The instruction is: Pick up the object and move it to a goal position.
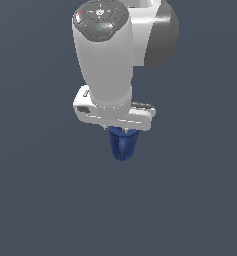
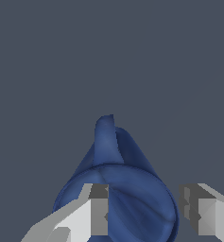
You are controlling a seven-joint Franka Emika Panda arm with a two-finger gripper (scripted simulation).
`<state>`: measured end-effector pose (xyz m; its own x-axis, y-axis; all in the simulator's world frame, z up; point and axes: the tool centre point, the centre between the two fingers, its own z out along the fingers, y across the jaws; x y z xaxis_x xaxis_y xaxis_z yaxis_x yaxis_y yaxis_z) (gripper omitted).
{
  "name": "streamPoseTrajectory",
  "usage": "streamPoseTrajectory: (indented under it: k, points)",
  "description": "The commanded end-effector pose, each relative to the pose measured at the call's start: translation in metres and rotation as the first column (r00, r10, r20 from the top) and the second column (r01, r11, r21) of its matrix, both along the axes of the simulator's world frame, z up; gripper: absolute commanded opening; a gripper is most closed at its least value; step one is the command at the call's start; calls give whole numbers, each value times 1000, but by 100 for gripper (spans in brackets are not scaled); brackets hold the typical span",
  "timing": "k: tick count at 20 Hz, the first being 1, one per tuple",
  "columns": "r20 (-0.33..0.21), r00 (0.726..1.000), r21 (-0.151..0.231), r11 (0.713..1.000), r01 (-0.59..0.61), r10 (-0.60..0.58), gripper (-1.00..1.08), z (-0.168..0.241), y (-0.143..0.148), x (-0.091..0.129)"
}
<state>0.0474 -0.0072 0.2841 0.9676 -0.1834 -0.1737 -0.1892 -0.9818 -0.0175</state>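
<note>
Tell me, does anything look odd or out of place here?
Nothing broken or spilled. One oddity: in the wrist view the gripper straddles the blue cup unevenly, one finger overlapping its rim, the other standing clear beside it.

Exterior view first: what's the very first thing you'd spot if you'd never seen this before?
The big white robot arm reaching down the middle of the exterior view grabs the eye first. Right under it, the dark blue cup pokes out below the gripper. In the wrist view, the cup sits between the two grey fingers, one finger across its rim, the other beside it.
</note>
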Motion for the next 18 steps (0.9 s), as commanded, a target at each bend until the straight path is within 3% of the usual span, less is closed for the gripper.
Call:
streamPoseTrajectory:
  k: [1,18]
  points:
    - [-21,1000,3,1000,13,-13,28,-7,2,8]
    - [-141,987,14,997,82,-79,28,-55,17,41]
